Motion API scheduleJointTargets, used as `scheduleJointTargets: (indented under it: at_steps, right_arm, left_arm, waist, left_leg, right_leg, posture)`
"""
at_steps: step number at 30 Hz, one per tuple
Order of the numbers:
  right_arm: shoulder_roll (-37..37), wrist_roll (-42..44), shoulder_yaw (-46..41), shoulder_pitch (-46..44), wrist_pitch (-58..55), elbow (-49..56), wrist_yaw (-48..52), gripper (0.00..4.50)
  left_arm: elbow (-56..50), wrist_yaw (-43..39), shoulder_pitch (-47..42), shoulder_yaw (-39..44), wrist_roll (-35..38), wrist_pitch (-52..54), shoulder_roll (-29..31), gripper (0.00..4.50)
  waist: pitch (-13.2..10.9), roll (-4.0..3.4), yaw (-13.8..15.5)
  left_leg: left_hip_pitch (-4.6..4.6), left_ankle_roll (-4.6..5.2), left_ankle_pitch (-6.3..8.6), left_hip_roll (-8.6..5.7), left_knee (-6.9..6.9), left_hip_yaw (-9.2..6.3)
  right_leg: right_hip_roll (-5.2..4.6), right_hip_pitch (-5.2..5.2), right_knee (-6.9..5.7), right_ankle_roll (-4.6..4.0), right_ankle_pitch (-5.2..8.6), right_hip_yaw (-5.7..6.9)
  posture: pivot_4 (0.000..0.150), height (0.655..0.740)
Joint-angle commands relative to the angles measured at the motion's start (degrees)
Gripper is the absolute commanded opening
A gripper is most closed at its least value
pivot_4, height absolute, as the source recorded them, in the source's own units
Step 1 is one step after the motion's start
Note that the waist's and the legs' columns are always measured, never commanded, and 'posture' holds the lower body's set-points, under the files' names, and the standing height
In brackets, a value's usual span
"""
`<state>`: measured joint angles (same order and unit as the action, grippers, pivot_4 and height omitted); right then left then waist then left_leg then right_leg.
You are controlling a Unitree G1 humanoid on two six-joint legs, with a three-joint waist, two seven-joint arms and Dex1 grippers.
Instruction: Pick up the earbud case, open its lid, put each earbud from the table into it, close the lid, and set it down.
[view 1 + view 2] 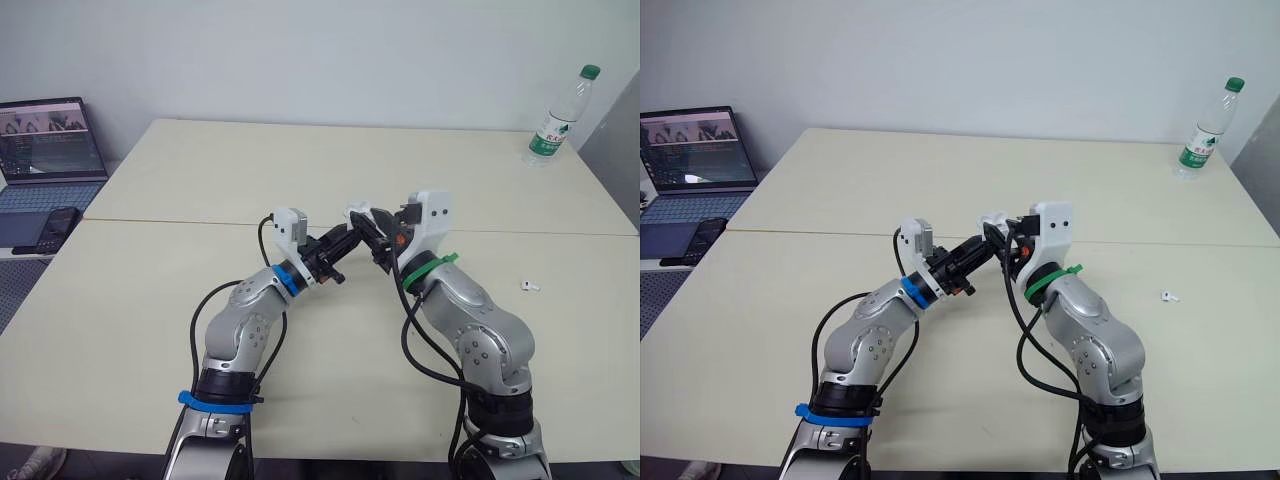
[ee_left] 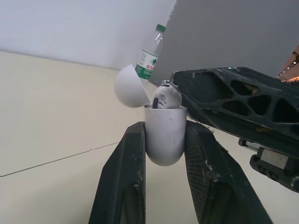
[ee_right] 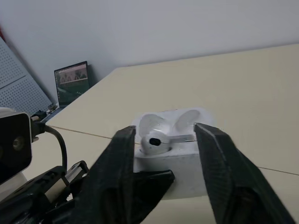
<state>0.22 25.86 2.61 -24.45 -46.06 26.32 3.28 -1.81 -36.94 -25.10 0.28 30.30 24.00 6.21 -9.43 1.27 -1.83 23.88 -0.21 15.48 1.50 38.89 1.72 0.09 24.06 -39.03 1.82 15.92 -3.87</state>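
While the left jaws clamp the open case (image 2: 163, 135), an earbud (image 3: 156, 140) meets its mouth.
The right jaws open around it just above the case — stem lying across, not down.

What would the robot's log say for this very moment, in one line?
left jaws: shut on earbud case | lid: open | one earbud: at case mouth | other earbud: on table
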Motion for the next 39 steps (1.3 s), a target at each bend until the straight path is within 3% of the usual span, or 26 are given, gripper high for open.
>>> scheduleJointTargets:
  at_steps: [1,4,9,13,17,21,25,30,35,39]
  right_arm:
    - [0.1,-0.2,-0.7,-0.7,1.6,0.5,0.0,3.46]
    - [-0.1,-0.2,-0.6,-0.6,2.7,0.6,0.9,4.48]
    - [0.5,3.5,-2.7,-0.5,6.3,3.1,4.2,4.48]
    - [-4.5,9.3,-6.3,-0.3,4.7,6.9,9.6,4.48]
    - [-17.8,15.9,-14.8,-1.0,0.1,6.9,15.8,4.48]
    - [-36.1,16.0,-21.3,0.5,-3.1,-1.7,25.6,4.48]
    - [-53.7,10.6,-20.1,4.7,-0.9,-14.6,39.0,4.48]
    - [-66.9,2.0,-11.0,6.6,7.8,-28.7,56.0,4.48]
    - [-70.3,-15.3,4.3,-4.7,31.5,-48.2,72.0,4.48]
    - [-65.0,-27.5,13.2,-18.6,44.8,-68.7,75.3,4.48]
  left_arm:
    - [-3.2,-1.0,-0.7,-0.3,1.0,-1.9,-0.5,0.80]
    - [-3.1,-1.1,-0.7,-0.3,1.0,-2.1,-0.3,0.80]
    - [-2.7,-1.8,-0.6,-0.3,0.6,-2.7,0.2,0.80]
    - [-2.5,-2.5,-0.4,0.0,0.3,-3.0,1.2,0.80]
    - [-2.5,-3.2,-0.2,0.5,0.5,-3.1,2.7,0.80]
    - [-3.0,-3.9,0.8,0.6,0.6,-2.9,4.3,0.80]
    - [-3.5,-4.5,2.0,0.4,0.5,-3.2,5.2,0.80]
    - [-4.5,-4.4,2.9,0.2,0.6,-3.1,5.6,0.80]
    - [-6.4,-6.6,4.1,-1.1,0.5,-2.4,7.4,0.80]
    - [-7.9,-8.0,5.2,-2.4,0.5,-2.3,8.6,0.80]
  waist:
    - [0.0,0.00,0.0]
    - [0.0,0.00,0.0]
    - [0.0,0.00,0.0]
    - [0.0,0.00,0.0]
    - [0.0,0.01,0.1]
    - [0.0,0.01,0.1]
    - [0.0,0.02,0.2]
    - [0.0,0.03,0.0]
    - [-0.1,0.01,-0.5]
    - [-0.2,0.03,-0.9]
  left_leg:
    - [0.00,0.00,0.00,0.00,0.00,0.01]
    - [0.00,0.00,0.00,0.01,0.00,0.00]
    - [0.00,0.00,0.00,0.00,0.00,0.00]
    - [0.00,0.00,0.00,0.00,0.00,-0.01]
    - [0.00,0.01,0.00,-0.05,0.02,-0.03]
    - [-0.02,0.02,0.01,-0.10,0.04,-0.01]
    - [-0.05,0.04,0.01,-0.12,-0.01,0.00]
    - [-0.13,0.04,0.01,-0.04,0.03,0.11]
    - [-0.73,0.04,0.01,0.07,-0.01,0.33]
    - [-1.09,0.03,0.01,0.09,0.01,0.46]
  right_leg:
    - [0.00,0.00,0.00,0.00,0.00,-0.01]
    - [0.00,0.00,0.00,0.00,0.00,0.00]
    - [0.01,0.00,0.00,0.00,0.00,0.01]
    - [0.00,-0.01,0.02,0.00,0.00,0.02]
    - [-0.03,-0.07,0.04,0.00,0.00,0.05]
    - [-0.02,-0.11,0.06,0.01,0.00,0.03]
    - [0.18,-0.12,0.09,0.01,0.00,-0.01]
    - [0.27,-0.15,0.07,0.01,0.00,-0.14]
    - [0.39,-0.58,0.08,0.04,0.01,-0.18]
    - [0.40,-0.86,0.09,0.08,0.03,-0.24]
  posture:
    - [0.150,0.7400]
    - [0.150,0.7400]
    - [0.150,0.7400]
    - [0.150,0.7400]
    - [0.150,0.7400]
    - [0.150,0.7400]
    - [0.150,0.7400]
    - [0.150,0.7400]
    - [0.150,0.7400]
    - [0.150,0.7400]
